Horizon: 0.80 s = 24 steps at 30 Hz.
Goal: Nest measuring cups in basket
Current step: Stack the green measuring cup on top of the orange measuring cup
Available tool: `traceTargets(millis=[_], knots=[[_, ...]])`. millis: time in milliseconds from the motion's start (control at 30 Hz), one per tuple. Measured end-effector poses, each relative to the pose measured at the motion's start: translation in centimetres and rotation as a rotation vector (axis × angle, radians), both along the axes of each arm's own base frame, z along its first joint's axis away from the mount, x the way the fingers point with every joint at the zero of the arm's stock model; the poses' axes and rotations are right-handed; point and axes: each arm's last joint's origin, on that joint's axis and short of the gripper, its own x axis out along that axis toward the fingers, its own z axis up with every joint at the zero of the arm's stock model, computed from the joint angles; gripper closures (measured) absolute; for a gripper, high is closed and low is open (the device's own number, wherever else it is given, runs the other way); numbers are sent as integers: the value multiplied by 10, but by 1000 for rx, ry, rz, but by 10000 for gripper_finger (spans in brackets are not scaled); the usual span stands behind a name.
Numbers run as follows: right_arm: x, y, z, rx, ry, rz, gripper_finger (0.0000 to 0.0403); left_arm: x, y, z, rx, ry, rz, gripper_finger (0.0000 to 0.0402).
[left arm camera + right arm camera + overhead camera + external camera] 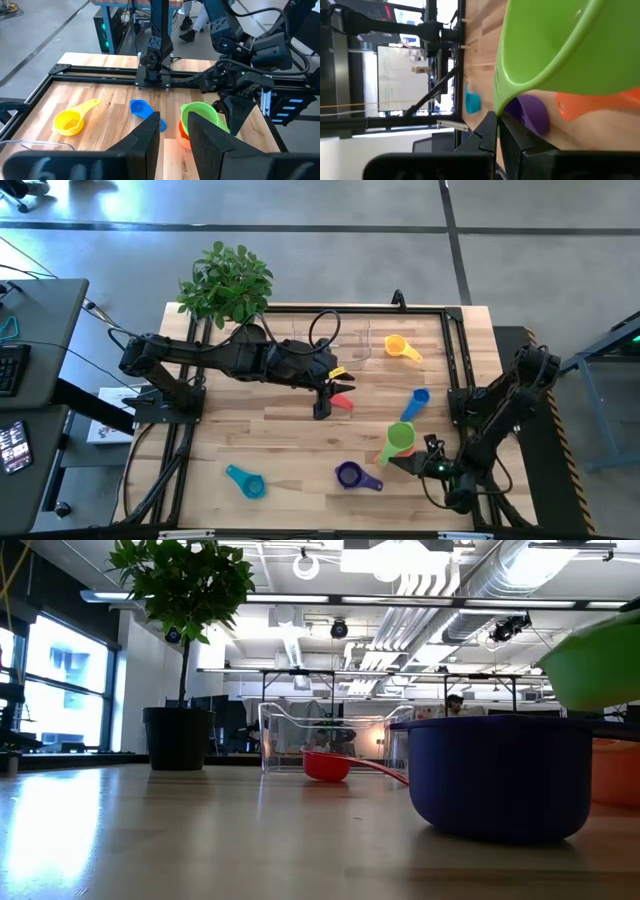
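My right gripper (418,461) (498,119) stands near the table's near right corner, shut on a green measuring cup (401,437) (598,665). That cup hangs just over an orange one (386,454) (183,138). Purple (350,475), teal (245,481), blue (417,401), yellow (399,347) and red (343,402) cups lie singly on the table. The clear basket (322,735) stands at the far middle. My left gripper (322,410) (174,142) hangs beside the red cup, fingers slightly apart, with nothing between them. My right gripper pinches the free end of the green cup's handle (497,104) between its two fingertips. The fingers come from the table's near right side, slanting slightly down, crosswise to the handle. The cup is lifted clear, tilted, its bowl above the orange cup.
A potted plant (228,280) stands at the far left corner, with its dark pot (178,737) left of the basket. Black frame rails (455,350) run along the table's edges. There is bare wood between the teal and purple cups.
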Motion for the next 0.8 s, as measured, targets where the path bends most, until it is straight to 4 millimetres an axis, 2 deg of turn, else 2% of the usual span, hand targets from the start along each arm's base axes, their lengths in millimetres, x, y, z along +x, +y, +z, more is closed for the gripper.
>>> traceTargets(millis=[367, 800], knots=[[-5, 4, -4, -14, 25, 38, 403, 0, 0, 0, 1, 0, 0, 312], [1, 0, -7, 12, 106, 69, 403, 0, 0, 0, 1, 0, 0, 312]])
